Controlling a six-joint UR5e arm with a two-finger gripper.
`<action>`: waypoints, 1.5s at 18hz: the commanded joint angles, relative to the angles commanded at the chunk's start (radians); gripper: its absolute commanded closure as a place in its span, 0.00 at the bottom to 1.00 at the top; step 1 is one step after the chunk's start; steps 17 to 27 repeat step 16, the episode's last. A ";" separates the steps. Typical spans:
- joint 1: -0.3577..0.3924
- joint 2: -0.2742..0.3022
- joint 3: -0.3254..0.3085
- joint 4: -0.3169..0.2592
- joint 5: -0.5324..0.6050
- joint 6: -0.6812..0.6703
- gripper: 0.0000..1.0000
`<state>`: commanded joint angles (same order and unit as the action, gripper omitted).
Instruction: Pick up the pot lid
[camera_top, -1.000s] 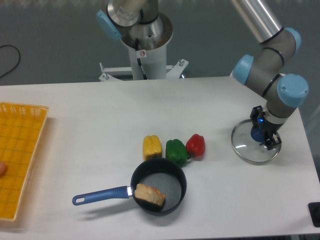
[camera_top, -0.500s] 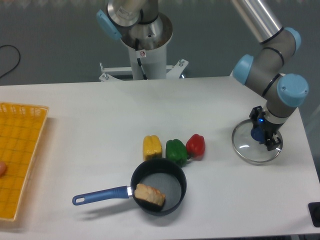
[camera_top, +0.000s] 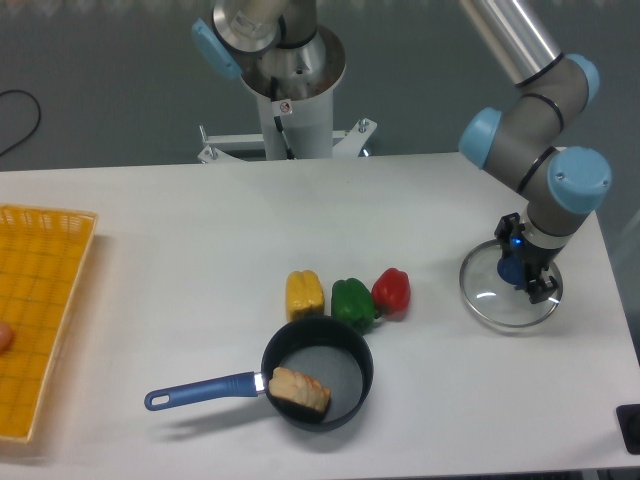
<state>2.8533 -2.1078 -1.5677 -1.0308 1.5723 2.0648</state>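
Observation:
At the right side of the camera view, the gripper (camera_top: 524, 262) reaches down from the upper right over the round pot lid (camera_top: 488, 300). Its fingers are closed around the lid's blue knob, which they partly cover. The lid has a clear face and a thin rim, and looks slightly tilted. How far it stands above the table cannot be told.
Left of the lid lie a red pepper (camera_top: 391, 292), a green pepper (camera_top: 353, 302) and a yellow pepper (camera_top: 304, 295). In front is a black pan (camera_top: 345, 380) with a blue handle, holding a brown piece. A yellow crate (camera_top: 45, 230) stands far left.
The gripper and the lid have shifted slightly left together, and the lid's tilt has changed a little. The peppers and pan have not moved.

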 joint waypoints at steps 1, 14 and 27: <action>-0.003 0.009 -0.008 0.000 -0.003 -0.002 0.41; -0.064 0.103 -0.049 -0.066 0.002 -0.037 0.41; -0.066 0.104 -0.049 -0.068 0.002 -0.037 0.41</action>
